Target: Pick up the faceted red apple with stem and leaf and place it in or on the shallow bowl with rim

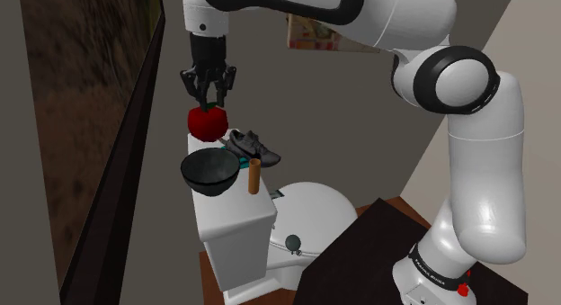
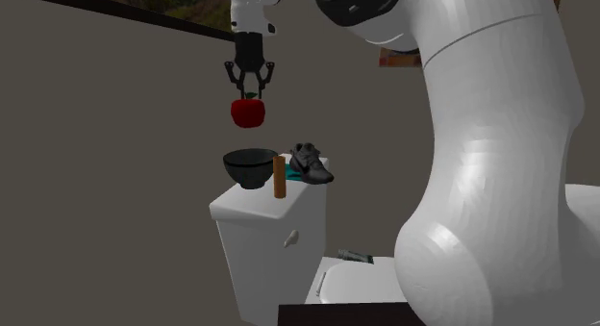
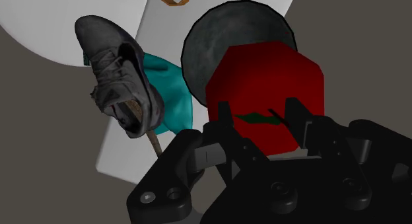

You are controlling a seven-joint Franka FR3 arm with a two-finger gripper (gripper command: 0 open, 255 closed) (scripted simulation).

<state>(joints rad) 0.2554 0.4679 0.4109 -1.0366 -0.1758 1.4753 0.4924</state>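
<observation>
White boxy toilet tank (image 1: 238, 224) below. On its lid, toward the shoulder view's left end: dark shallow round bowl with rim (image 1: 210, 171). Clear above that, off every surface: faceted red apple with green leaf (image 1: 207, 123), clamped at its top between the fingers of the all-black gripper (image 1: 209, 103). Seemingly almost plumb over the bowl, perhaps slightly off-centre judging by the wrist view. Calls for a near-straight lowering.

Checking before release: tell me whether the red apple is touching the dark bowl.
Apart. In the second exterior view the red apple hangs in the gripper, with grey wall showing between its underside and the dark bowl.
</observation>
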